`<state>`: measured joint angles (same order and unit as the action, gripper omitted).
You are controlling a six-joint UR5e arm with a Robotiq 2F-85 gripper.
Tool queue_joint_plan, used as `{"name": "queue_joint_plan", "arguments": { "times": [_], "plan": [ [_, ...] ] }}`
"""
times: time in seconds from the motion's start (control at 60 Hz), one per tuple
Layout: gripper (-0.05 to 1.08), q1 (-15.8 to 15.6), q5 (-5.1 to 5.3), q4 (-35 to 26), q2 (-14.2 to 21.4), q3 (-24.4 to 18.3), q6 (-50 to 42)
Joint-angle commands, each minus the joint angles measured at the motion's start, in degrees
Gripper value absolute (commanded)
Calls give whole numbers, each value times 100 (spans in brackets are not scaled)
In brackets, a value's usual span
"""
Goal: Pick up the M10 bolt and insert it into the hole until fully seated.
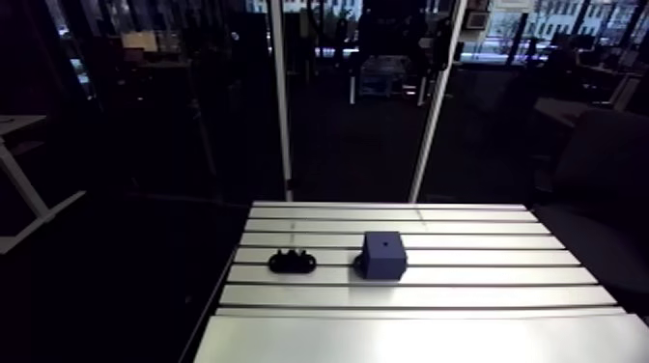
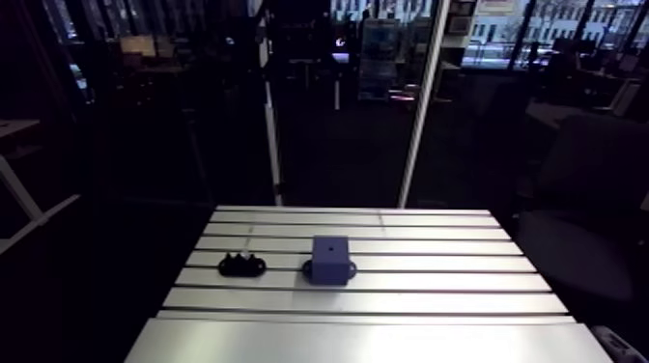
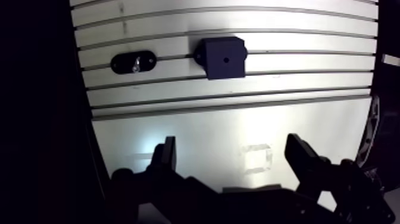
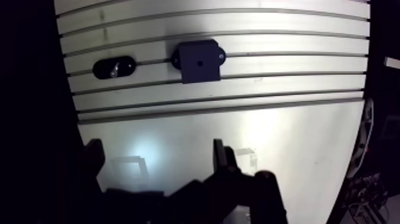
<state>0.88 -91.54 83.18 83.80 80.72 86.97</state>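
Item: M10 bolt, seated in black holder, left of centre in the arm view, near blue block with hole. Presumably steel: rigid, dense, slick; I'd pinch its exposed upper end. My hand: released, empty.

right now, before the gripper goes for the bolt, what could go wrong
1. The bolt is small and sits in its black holder, so the open gripper may pinch the holder or miss.
2. The hole in the block is small; a bolt gripped tilted could jam before seating.
3. The block stands near the holder and could get bumped.
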Motion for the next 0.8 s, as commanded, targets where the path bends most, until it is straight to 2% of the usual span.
{"name": "queue_joint_plan", "arguments": {
  "times": [0.017,0.8],
  "plan": [
    [1,-386,404,-360,105,-316,61],
    [1,-378,396,-352,105,-280,61]
  ]
}}
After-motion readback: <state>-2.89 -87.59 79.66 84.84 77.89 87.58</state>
